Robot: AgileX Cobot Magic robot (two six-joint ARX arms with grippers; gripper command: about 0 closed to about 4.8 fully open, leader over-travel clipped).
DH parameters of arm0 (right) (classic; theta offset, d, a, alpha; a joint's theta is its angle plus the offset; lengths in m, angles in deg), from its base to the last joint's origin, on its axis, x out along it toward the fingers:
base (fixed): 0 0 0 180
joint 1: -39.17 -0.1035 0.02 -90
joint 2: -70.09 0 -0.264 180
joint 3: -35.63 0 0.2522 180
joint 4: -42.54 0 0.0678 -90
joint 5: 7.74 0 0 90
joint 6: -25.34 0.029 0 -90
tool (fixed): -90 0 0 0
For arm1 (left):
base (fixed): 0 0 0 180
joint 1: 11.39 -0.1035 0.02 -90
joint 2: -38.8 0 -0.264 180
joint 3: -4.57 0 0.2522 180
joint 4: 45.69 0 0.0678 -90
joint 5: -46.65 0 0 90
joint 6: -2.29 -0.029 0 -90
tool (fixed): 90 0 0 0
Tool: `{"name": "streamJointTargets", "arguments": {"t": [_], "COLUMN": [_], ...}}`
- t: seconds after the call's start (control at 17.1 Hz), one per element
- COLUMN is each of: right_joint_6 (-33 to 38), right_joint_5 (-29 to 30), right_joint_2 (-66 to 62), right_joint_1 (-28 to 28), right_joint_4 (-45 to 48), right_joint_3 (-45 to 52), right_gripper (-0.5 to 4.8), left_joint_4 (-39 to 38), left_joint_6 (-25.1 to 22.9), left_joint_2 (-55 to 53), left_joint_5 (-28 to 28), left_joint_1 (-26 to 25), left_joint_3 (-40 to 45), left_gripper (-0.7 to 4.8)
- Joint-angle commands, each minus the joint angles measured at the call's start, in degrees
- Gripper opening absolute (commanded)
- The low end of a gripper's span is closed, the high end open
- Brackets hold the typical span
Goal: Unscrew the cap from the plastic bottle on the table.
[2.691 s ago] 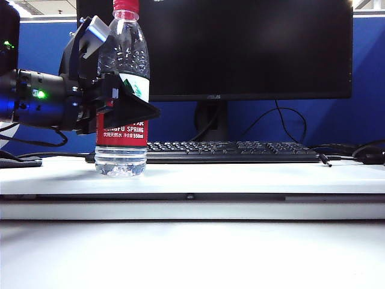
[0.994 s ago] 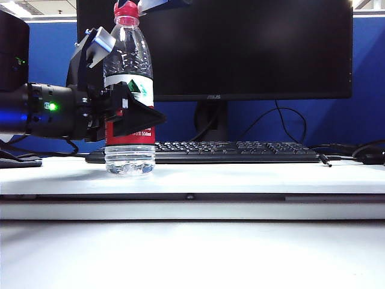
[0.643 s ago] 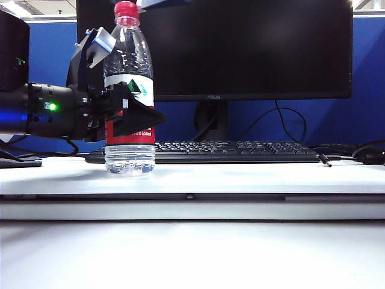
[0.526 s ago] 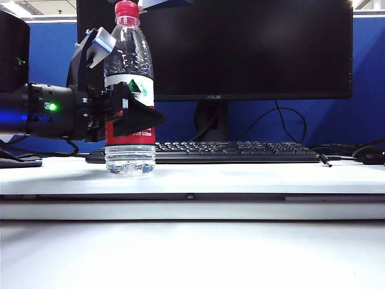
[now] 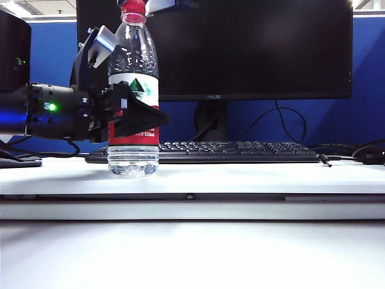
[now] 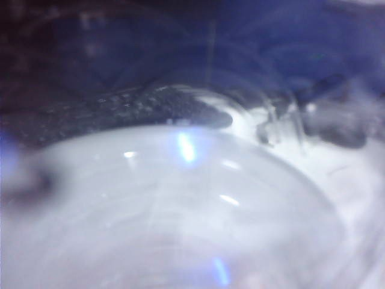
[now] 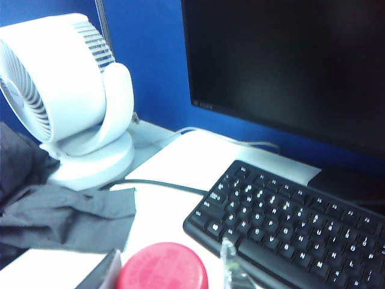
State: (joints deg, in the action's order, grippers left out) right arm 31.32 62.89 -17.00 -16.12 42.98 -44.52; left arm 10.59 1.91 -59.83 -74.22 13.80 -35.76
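The plastic bottle [image 5: 133,96] stands upright on the table [image 5: 240,177], just in front of the keyboard [image 5: 234,152]. The left gripper [image 5: 123,108] clamps its jaws around the bottle's label. The right gripper [image 7: 171,268] hovers over the cap [image 7: 161,267], jaws parted either side without gripping it.

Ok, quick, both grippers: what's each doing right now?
Left gripper: shut on the plastic bottle, mid-body.
Right gripper: over the cap, jaws either side; grip cannot be told.
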Motion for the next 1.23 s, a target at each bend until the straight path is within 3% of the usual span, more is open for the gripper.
{"name": "streamJointTargets", "arguments": {"t": [0.06,0.18,0.41,0.7,0.88,1.05,1.23], "right_joint_6": [0.04,0.02,-0.22,-3.39,-4.44,-5.92,-7.65], "right_joint_5": [1.55,1.53,3.26,20.37,36.2,47.78,56.28], "right_joint_2": [-0.63,-0.66,-0.63,0.17,0.52,0.52,0.5], "right_joint_1": [-0.07,-0.07,0.0,4.79,9.66,13.33,15.78], "right_joint_4": [0.94,0.92,0.09,-5.88,-8.04,-8.9,-8.92], "right_joint_3": [-0.17,-0.17,-0.17,-0.17,-0.17,-0.17,-0.17], "right_gripper": [1.88,1.43,1.42,1.43,1.43,1.44,1.44], "left_joint_4": [-3.04,-3.06,-3.04,-3.06,-3.06,-3.06,-3.06], "left_joint_6": [0.2,0.2,0.2,0.17,0.17,0.2,0.2], "left_joint_2": [-0.39,-0.39,-0.39,-0.39,-0.39,-0.39,-0.39], "left_joint_5": [-0.94,-1.49,-1.51,-1.55,-1.53,-1.55,-1.55], "left_joint_1": [0.07,0.07,0.07,0.07,0.07,0.07,0.07], "left_joint_3": [0.24,0.22,0.22,0.24,0.24,0.22,0.22], "left_gripper": [3.26,3.26,3.26,3.26,3.26,3.26,3.26]}}
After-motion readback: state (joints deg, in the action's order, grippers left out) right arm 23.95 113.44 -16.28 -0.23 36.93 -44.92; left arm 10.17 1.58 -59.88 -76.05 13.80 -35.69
